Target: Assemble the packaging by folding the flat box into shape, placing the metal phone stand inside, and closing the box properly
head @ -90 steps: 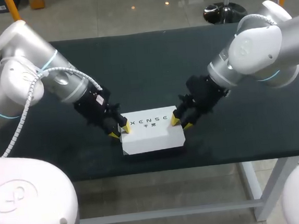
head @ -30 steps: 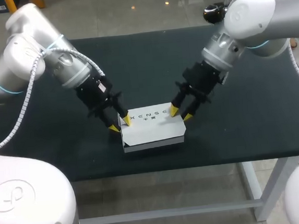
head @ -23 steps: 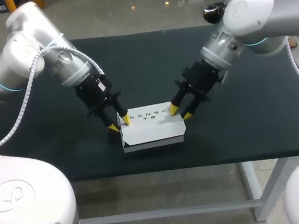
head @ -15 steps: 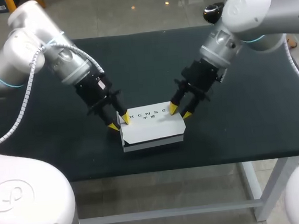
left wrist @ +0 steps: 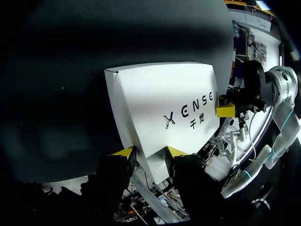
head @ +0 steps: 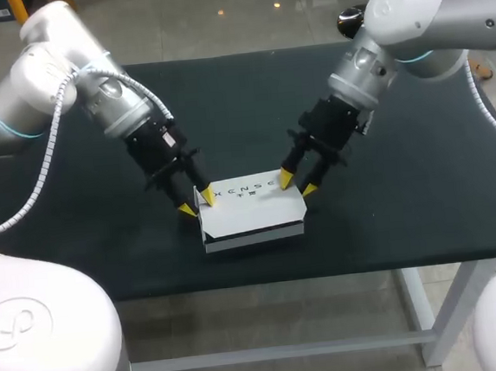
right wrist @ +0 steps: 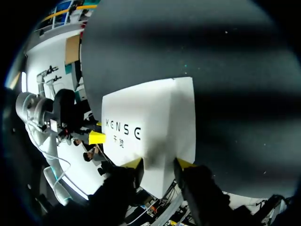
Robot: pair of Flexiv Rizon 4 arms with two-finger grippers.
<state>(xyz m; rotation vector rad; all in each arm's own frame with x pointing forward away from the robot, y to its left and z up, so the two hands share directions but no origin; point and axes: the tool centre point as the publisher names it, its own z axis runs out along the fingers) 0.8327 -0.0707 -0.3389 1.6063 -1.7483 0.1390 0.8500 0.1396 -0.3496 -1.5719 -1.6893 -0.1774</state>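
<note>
1. Two sets of jaws, part-spread and gripping the box: left gripper (head: 196, 202) straddles the white box's (head: 251, 216) far-left corner, right gripper (head: 297, 184) its far-right.
2. The box lies lengthwise between them, near the table's (head: 406, 206) front edge.

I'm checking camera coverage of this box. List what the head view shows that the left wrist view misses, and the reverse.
Only the head view: the table's back and front edges, the box near the front one. Only the left wrist view: the box's near end close up at the left gripper. Both: the box's printed white top, the right gripper at its far end.
</note>
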